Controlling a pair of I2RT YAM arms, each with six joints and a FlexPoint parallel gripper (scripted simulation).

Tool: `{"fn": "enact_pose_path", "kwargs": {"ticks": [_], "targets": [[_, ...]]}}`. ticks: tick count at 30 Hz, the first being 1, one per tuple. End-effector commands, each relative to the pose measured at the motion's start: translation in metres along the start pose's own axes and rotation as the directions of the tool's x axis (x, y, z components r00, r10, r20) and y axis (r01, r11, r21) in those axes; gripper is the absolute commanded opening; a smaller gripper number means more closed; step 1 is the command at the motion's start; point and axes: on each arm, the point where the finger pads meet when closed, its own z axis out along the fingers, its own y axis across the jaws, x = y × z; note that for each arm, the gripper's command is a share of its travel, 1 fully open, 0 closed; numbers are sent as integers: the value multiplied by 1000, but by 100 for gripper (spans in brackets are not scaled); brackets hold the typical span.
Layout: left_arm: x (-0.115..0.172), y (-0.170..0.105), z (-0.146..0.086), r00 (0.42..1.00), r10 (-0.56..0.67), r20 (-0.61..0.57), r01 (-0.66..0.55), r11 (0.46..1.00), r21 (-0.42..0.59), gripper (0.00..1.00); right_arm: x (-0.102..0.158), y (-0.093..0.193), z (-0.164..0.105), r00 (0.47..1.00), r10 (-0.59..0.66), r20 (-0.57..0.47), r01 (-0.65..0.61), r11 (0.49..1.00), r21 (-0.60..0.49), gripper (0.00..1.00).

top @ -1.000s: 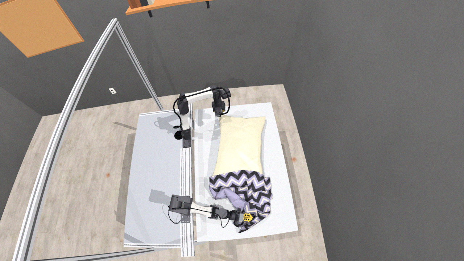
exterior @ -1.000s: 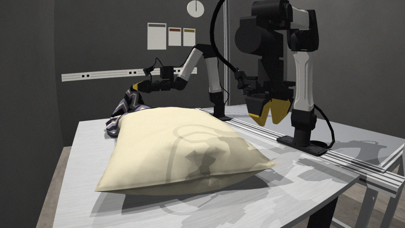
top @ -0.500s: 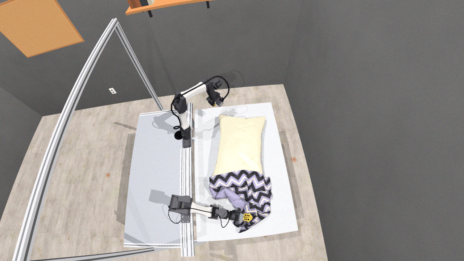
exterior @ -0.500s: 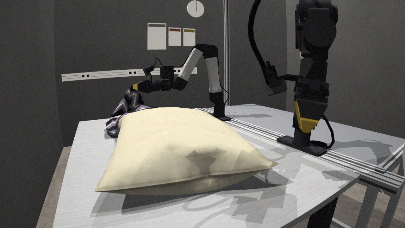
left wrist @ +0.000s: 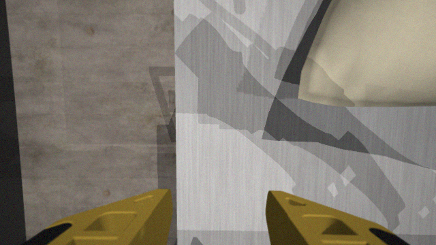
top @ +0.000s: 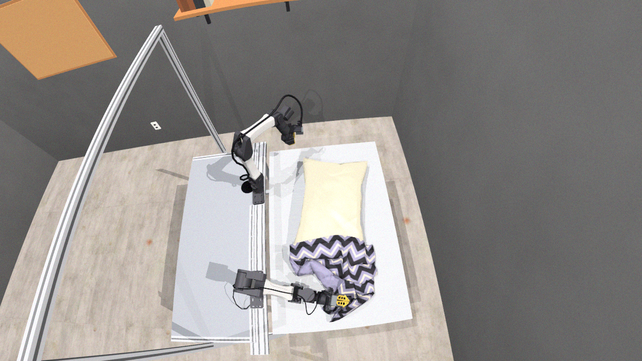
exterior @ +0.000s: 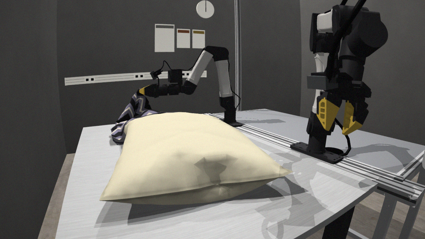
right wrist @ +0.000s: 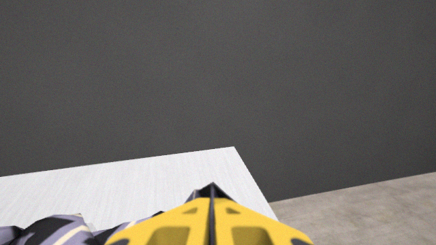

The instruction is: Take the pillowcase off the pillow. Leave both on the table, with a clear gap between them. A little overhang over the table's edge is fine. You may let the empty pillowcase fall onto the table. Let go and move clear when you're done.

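Step in hand, as I judge it: pulling the case off, approx. halfway thru. R pincer [top: 344, 301] [exterior: 141, 90] [right wrist: 212, 218] is clamped on a raised fold of the chevron pillowcase [top: 359, 264] [exterior: 130, 110] [right wrist: 51, 231], tips pressed together w/ only thin cloth btwn them; rest of the case hangs below that pincer & spreads over the tabletop [top: 385, 224] [exterior: 80, 166] [left wrist: 218, 163] [right wrist: 136, 177] beside it. Cream pillow [top: 333, 197] [exterior: 190, 142] [left wrist: 371, 58] lies on the table, bare at the end far from R pincer; its other end is inside the case, so no gap yet. Lilac cloth, prob. the lining, shows folded back just beside R pincer. L pincer [top: 292, 138] [exterior: 335, 132] [left wrist: 219, 192] is apart, nothing btwn its fingers, up in the air off the pillow's bare end, not touching it. Next move, my guess: L pincer comes over & pins or grips the bare end, incl. a corner if poss., then R pincer draws the case away from it, low & slow. W/o an anchor the pillow may just slide along w/ the case, or the fold may slip out of R pincer. Once the pillow's free, leave a clear gap, drop the case on the table, open R pincer & back both arms off.

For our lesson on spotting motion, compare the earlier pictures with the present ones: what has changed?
The left gripper has swung away from the pillow, out towards the table's near end in the exterior view, and turned. Nothing was taken hold of or let go. The right gripper stays shut on the raised pillowcase; the pillow lies unmoved.
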Motion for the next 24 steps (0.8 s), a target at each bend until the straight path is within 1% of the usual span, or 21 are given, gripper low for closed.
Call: {"fn": "enact_pose_path", "kwargs": {"ticks": [1, 3, 5, 6, 7, 8, 9, 11, 12, 14, 15, 16, 17, 18, 19, 20, 21, 22, 23, 24], "targets": [[-5, 3, -10, 952, -283, 119, 287, 958, -18, 45, 0, 3, 5, 1000, -1, 3, 1, 1000, -8, 0], [3, 3, -10, 932, -343, 117, 347, 938, -12, 45, 0, 3, 5, 1000, -1, 3, 1, 1000, -8, 0], [7, -4, -5, 847, -518, 123, 515, 855, 55, 45, 0, 3, 5, 1000, -1, 3, 1, 1000, -8, 0], [8, -4, -5, 814, -567, 129, 562, 824, 76, 45, 0, 3, 5, 1000, -1, 3, 1, 1000, -8, 0], [3, -3, -6, 816, -558, 153, 554, 830, 71, 45, 0, 3, 5, 1000, -1, 3, 1, 1000, -8, 0], [10, -4, -4, 803, -580, 138, 576, 814, 73, 45, 0, 3, 5, 1000, -1, 3, 1, 1000, -8, 0], [11, -4, -4, 775, -616, 139, 611, 787, 87, 45, 0, 3, 5, 1000, -1, 3, 1, 1000, -8, 0], [11, -4, -4, 775, -616, 139, 611, 787, 87, 45, 0, 3, 5, 1000, -1, 3, 1, 1000, -8, 0], [12, -11, 1, 735, -667, 120, 656, 745, 123, 45, 0, 3, 5, 1000, -1, 3, 1, 1000, -8, 0], [14, -12, 2, 656, -745, 118, 728, 667, 162, 45, 0, 3, 5, 1000, -1, 3, 1, 1000, -8, 0], [17, -18, 6, 576, -813, 89, 789, 581, 199, 45, 0, 3, 5, 1000, -1, 3, 1, 1000, -8, 0], [16, -26, 7, 510, -858, 61, 827, 509, 239, 45, 0, 3, 5, 1000, -1, 3, 1, 1000, -8, 0], [12, -38, 8, 472, -881, 30, 843, 461, 278, 45, 0, 3, 5, 1000, -1, 3, 1, 1000, -8, 0], [11, -36, 7, 429, -903, 34, 857, 418, 302, 45, 0, 3, 5, 1000, -1, 3, 1, 1000, -8, 0], [16, -40, 10, 389, -921, 4, 876, 371, 308, 45, 0, 3, 5, 1000, -1, 3, 1, 1000, -8, 0], [14, -49, 12, 359, -933, -25, 885, 332, 328, 45, 0, 3, 5, 1000, -1, 3, 1, 1000, -8, 0], [6, -59, 6, 343, -938, -38, 876, 306, 373, 45, 0, 3, 5, 1000, -1, 3, 1, 1000, -8, 0], [4, -68, 5, 335, -940, -63, 874, 285, 394, 45, 0, 3, 5, 1000, -1, 3, 1, 1000, -8, 0], [7, -74, 8, 306, -947, -97, 885, 245, 396, 45, 0, 3, 5, 1000, -1, 3, 1, 1000, -8, 0], [6, -77, 8, 291, -950, -109, 886, 225, 404, 45, 0, 3, 5, 1000, -1, 3, 1, 1000, -8, 0]]}}
